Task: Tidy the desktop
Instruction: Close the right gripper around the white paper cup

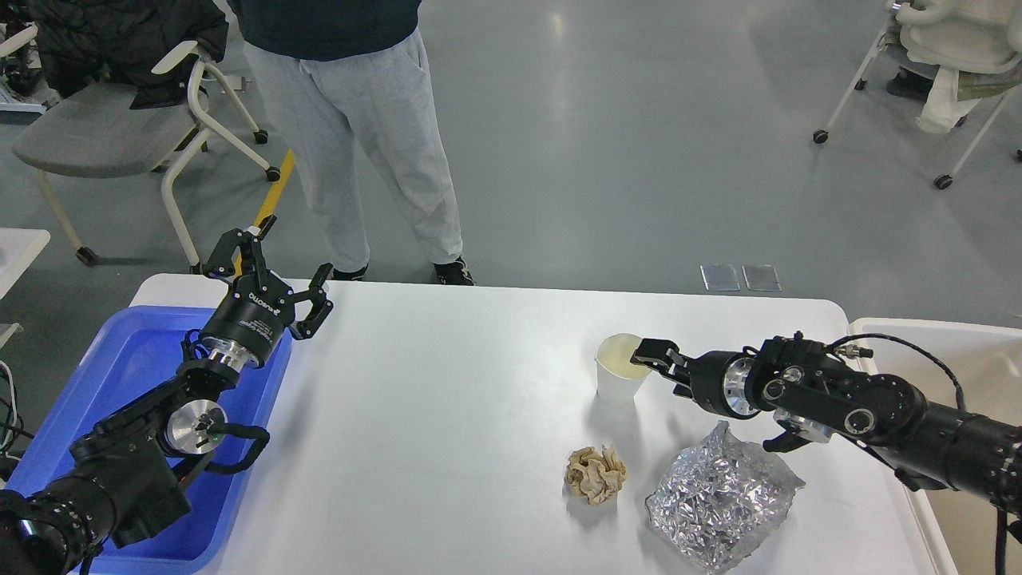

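White desk (447, 415) spans the view, carrying paper cup (621, 369), crumpled paper (596, 476) and foil bag (718, 499). Right gripper (651, 353) fingers pinch the cup rim, probably for binning. Left gripper (275, 267), fingers spread, hovers above blue tray (120, 359).

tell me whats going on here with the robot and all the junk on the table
A two-armed robot is tidying a white desktop. Its right gripper is at the rim of a white paper cup, one finger over the opening, apparently gripping it. A crumpled brown paper ball and a crinkled foil bag lie on the desktop nearer the robot. The left gripper is open and empty, raised over the far edge of the blue tray. A beige tub sits to the right.
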Controlling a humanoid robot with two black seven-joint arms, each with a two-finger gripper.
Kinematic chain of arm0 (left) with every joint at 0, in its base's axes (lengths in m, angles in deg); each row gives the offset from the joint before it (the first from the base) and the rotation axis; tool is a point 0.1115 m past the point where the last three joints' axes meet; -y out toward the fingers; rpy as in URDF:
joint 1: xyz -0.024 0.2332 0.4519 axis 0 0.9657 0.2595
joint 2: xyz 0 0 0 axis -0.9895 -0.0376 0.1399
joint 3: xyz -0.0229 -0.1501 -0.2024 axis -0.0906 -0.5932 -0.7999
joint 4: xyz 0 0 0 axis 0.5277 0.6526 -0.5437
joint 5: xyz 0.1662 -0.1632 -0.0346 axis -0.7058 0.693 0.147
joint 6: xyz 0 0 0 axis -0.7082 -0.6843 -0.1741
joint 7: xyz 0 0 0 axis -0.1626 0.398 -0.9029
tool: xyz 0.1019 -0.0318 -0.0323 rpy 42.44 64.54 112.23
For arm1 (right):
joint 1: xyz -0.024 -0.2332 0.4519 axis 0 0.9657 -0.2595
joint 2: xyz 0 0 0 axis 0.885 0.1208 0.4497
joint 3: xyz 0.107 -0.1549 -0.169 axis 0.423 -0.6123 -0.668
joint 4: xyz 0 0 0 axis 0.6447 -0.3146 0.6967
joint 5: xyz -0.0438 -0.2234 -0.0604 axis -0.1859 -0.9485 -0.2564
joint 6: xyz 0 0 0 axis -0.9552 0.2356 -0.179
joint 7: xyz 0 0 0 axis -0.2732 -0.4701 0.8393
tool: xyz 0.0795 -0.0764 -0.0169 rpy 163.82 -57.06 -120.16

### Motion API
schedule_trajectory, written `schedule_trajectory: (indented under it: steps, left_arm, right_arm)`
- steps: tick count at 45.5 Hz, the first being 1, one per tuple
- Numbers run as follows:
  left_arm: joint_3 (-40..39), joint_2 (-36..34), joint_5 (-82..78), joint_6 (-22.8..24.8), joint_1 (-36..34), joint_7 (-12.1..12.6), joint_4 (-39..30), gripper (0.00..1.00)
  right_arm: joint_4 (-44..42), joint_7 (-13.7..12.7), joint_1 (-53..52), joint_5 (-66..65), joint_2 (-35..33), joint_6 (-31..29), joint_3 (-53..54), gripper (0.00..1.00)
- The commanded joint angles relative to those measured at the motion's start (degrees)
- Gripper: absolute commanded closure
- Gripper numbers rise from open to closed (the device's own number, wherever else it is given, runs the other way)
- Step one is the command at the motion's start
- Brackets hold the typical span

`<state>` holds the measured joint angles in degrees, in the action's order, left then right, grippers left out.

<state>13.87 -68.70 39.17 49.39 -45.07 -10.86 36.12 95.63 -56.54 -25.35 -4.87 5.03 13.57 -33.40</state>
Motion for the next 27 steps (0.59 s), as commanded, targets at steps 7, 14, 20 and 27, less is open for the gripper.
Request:
schedule_trajectory:
  steps: [7,14,20,27]
  left_arm:
    - [0.00,0.00,0.00,0.00,0.00,0.00,0.00,0.00]
    - [0.00,0.00,0.00,0.00,0.00,0.00,0.00,0.00]
    - [0.00,0.00,0.00,0.00,0.00,0.00,0.00,0.00]
    - [0.00,0.00,0.00,0.00,0.00,0.00,0.00,0.00]
  right_arm:
    - [-0.67,1.94,0.54,-0.21,0.96,0.24,-0.68,0.51]
    - [-0.67,2.03,0.63,-0.03,1.31,-0.03,-0.68,0.63]
    - [-0.67,2.12,1.25,-0.03,2.01,-0.03,-0.68,0.74]
    - [-0.67,2.12,1.34,-0.03,2.63,-0.11,-0.68,1.00]
